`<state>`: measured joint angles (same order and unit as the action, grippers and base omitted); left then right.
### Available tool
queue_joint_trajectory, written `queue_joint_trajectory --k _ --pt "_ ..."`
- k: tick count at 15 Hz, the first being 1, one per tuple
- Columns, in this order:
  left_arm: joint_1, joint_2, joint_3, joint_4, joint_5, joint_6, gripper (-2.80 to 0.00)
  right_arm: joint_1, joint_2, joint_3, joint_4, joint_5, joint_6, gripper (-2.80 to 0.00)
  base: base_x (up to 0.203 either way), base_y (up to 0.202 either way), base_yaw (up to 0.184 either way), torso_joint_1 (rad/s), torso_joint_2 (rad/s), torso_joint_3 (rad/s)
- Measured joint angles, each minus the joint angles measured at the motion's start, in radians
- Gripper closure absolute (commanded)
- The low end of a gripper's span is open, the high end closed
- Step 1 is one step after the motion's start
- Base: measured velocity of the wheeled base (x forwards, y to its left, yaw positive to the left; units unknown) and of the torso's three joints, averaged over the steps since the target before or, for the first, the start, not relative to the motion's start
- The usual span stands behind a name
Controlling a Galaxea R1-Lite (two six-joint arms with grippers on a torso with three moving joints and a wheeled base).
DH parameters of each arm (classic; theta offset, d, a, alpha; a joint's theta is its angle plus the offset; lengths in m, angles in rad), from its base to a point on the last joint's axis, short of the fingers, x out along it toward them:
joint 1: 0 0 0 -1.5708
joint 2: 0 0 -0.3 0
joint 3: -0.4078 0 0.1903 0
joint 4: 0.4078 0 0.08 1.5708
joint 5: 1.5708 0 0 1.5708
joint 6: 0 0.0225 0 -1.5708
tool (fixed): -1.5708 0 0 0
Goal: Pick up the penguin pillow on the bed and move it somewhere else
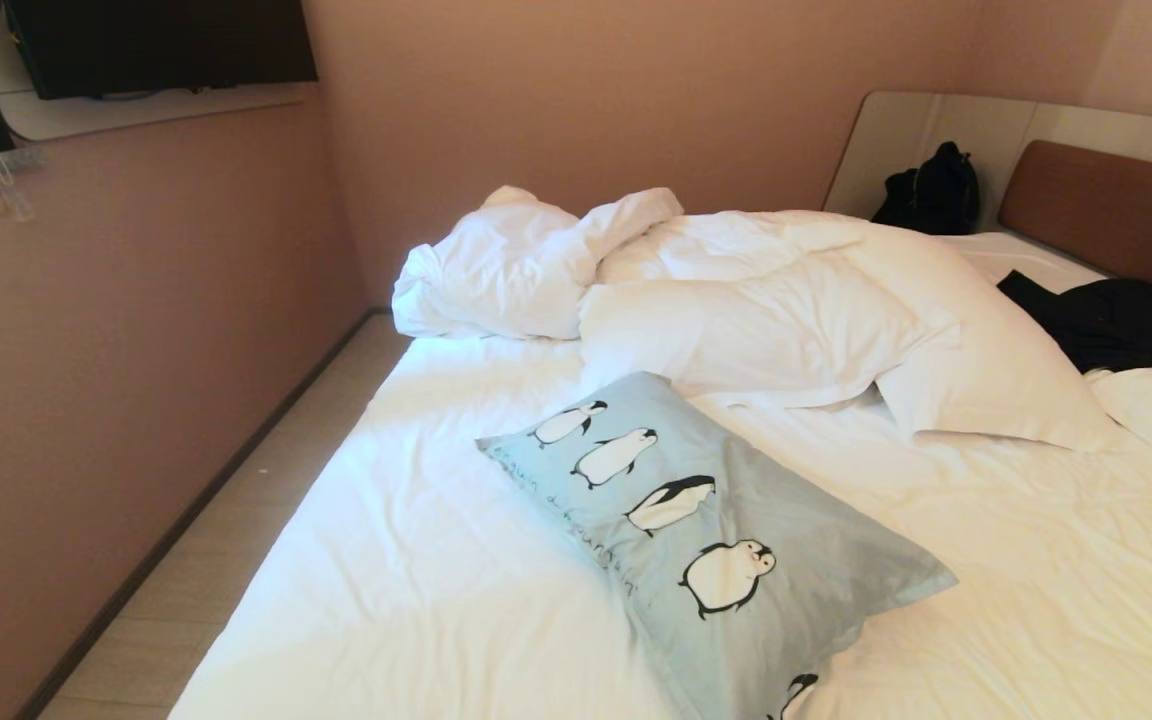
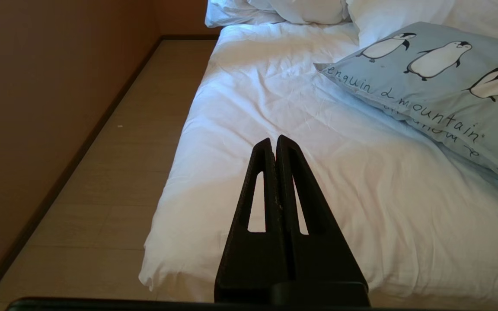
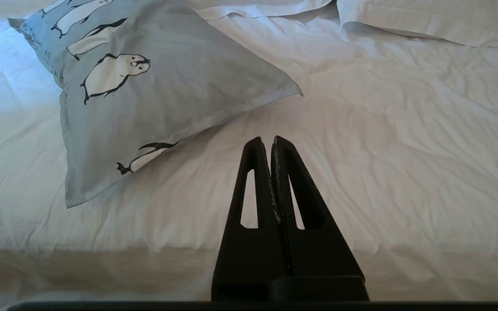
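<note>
Our right claw (image 3: 271, 139) and left claw (image 2: 275, 139) both hang clamped together and empty at the foot of the bed (image 1: 416, 560), neither touching the sheet. Just beyond them we see the penguin pillow (image 1: 726, 530) lying flat on the white sheet. Farther back lie white pillows (image 1: 766, 330), a rumpled duvet (image 1: 516, 260) and the brown headboard (image 1: 1116, 210).

Your left gripper (image 2: 276, 140): black fingers pressed together, tips touching, holding nothing, pointing forward. Your right gripper (image 3: 270, 141): same pose, fingers closed tip to tip, empty. Neither arm shows in your head view.
</note>
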<state>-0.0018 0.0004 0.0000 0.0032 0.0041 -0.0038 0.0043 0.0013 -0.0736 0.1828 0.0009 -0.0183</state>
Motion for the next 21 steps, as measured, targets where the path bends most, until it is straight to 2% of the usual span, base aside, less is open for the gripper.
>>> queue_joint_trajectory --k 21 --pt "0.0 0.0 0.0 0.0 0.0 0.0 0.0 0.0 -0.001 0.0 0.001 -0.002 0.009 0.0 0.0 0.0 0.0 0.0 0.0 0.0"
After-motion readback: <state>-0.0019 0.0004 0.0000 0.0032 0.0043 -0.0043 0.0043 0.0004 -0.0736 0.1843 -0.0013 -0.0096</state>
